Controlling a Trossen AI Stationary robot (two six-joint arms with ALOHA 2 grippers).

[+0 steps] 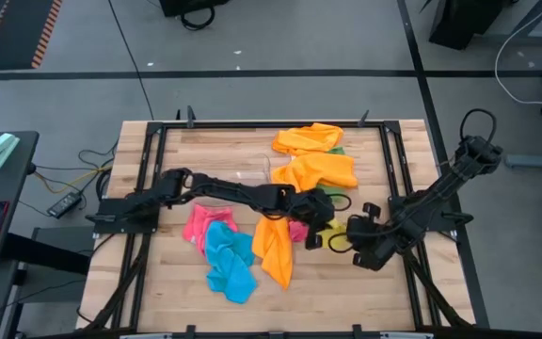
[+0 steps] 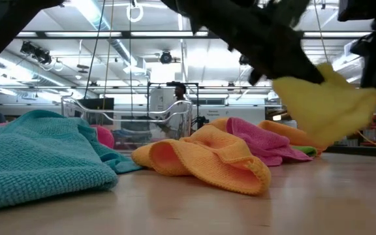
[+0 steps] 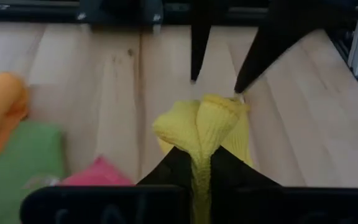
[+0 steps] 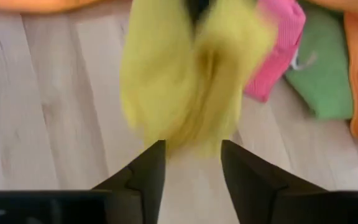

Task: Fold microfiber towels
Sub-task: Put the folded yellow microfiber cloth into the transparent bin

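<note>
Leftmost, blue towel [image 1: 228,261] and pink towel [image 1: 199,222] lie crumpled on the table [image 1: 158,301] — then an orange towel [image 1: 274,247]. Mid-table, the left gripper [image 3: 199,163] pinches the yellow towel [image 3: 201,127] aloft — the right gripper [image 4: 192,163], just right, stands parted, holding nothing.

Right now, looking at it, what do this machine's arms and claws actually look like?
Two slim, dark, nearly black jointed arms reach in from either side of the wooden table. The left gripper ends in two flat black fingers that taper like wedges. The right gripper has the same pair of dark pointed fingers on a black crossbar. A black cable loops above the right arm's base. Faint markings show on the grippers' black bases.
</note>
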